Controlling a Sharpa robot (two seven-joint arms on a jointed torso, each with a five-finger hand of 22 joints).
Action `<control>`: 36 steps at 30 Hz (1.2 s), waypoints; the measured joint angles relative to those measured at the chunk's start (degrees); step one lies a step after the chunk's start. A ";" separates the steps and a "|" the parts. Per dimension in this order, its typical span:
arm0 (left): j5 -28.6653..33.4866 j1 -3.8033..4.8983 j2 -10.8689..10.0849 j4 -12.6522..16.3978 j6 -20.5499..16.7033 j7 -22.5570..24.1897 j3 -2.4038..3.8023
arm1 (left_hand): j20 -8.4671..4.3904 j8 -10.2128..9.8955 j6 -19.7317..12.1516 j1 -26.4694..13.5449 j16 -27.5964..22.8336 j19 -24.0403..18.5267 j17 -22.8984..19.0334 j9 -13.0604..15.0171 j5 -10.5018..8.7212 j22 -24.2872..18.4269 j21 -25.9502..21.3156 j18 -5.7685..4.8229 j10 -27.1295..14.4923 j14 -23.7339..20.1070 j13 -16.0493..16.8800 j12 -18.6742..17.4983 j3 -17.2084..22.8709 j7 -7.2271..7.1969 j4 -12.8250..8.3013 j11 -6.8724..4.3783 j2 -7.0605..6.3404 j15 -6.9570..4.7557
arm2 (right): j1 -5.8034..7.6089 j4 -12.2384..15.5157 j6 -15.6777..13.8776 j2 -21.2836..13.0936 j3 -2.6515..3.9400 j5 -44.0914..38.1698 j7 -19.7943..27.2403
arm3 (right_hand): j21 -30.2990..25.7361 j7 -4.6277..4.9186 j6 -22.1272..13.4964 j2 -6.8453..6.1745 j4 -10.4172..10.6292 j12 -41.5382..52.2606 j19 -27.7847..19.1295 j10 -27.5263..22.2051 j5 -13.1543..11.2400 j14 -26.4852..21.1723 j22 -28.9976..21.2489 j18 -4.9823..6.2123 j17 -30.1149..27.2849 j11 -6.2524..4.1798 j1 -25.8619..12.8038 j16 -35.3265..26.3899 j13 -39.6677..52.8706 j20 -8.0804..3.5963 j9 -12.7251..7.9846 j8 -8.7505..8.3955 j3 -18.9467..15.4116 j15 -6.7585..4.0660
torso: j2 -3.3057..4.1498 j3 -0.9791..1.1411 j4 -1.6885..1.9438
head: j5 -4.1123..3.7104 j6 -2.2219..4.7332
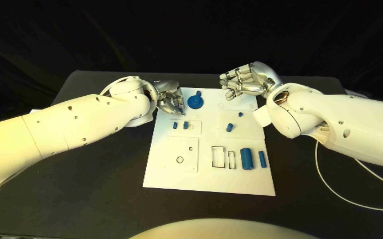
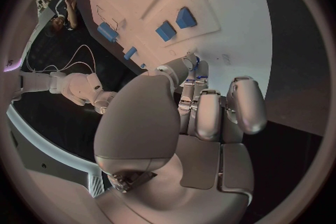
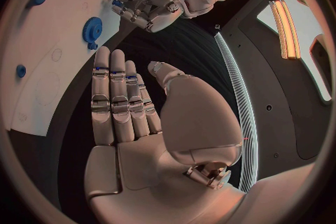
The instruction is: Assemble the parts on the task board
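The left hand (image 1: 170, 102) hung at the board's (image 1: 180, 178) far left corner, fingers curled; a speck of blue showed at its fingertips (image 2: 198, 74), but whether it pinched a part I could not tell. The gear (image 1: 196, 103) lay just beside it. The right hand (image 3: 136, 123) hovered partly curled, fingers together, off the far right corner, holding nothing. Other blue parts (image 1: 251, 159) lay mid-board and near the slots. To do this well, I'd judge the left should settle its hold squarely before moving, the right staying wide.
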 measured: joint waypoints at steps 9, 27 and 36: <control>0.02 -0.14 0.63 -0.33 0.32 0.14 -0.30 | 0.00 -0.11 -0.01 0.00 0.00 0.00 -0.17 -0.02 0.00 -0.01 0.00 0.00 0.20 0.00 0.00 0.00 0.00 0.00 0.00 0.21 0.00 0.00 | 0.00 0.01 0.00 0.02 0.00 -0.02 0.00 | 0.00 0.00 0.00 0.00 0.00 0.00 0.00 0.00 0.00 0.00 0.00 0.00 0.00 0.00 0.00 0.00 0.01 0.00 0.00 0.00 0.00 0.00 | 0.02 0.01 -0.09 | 0.00 -0.13; 0.04 -0.23 1.62 -1.06 1.10 -0.10 -0.38 | 0.00 -0.28 -0.01 -0.14 0.00 0.00 -0.17 -0.12 -0.01 -0.02 0.00 0.00 0.20 0.00 0.05 -0.32 0.08 -0.01 -0.09 0.21 -0.12 0.00 | -0.01 -0.02 0.05 0.09 0.00 -0.03 0.00 | 0.00 0.00 0.00 0.00 0.00 0.00 0.00 -0.21 -0.01 0.00 -0.05 0.00 -0.05 0.21 0.00 0.00 0.01 0.00 0.00 0.00 0.00 0.00 | 0.02 -0.03 -0.04 | -0.18 -0.31; 0.18 -0.12 1.98 -1.51 2.46 -0.76 -0.24 | 0.00 -0.64 -0.02 -0.92 0.00 0.00 -0.41 -0.19 -0.01 -0.02 -0.01 0.00 0.20 0.00 0.13 -1.00 0.16 -0.01 -0.18 0.21 -0.32 0.00 | -0.01 -0.01 0.07 0.02 0.00 -0.03 -0.01 | 0.00 0.00 0.00 0.00 0.00 0.00 0.00 -0.21 -0.01 0.00 -0.05 0.00 -0.04 0.21 0.00 0.00 0.01 0.00 0.00 0.00 0.00 0.00 | 0.00 -0.02 -0.03 | -0.19 -0.38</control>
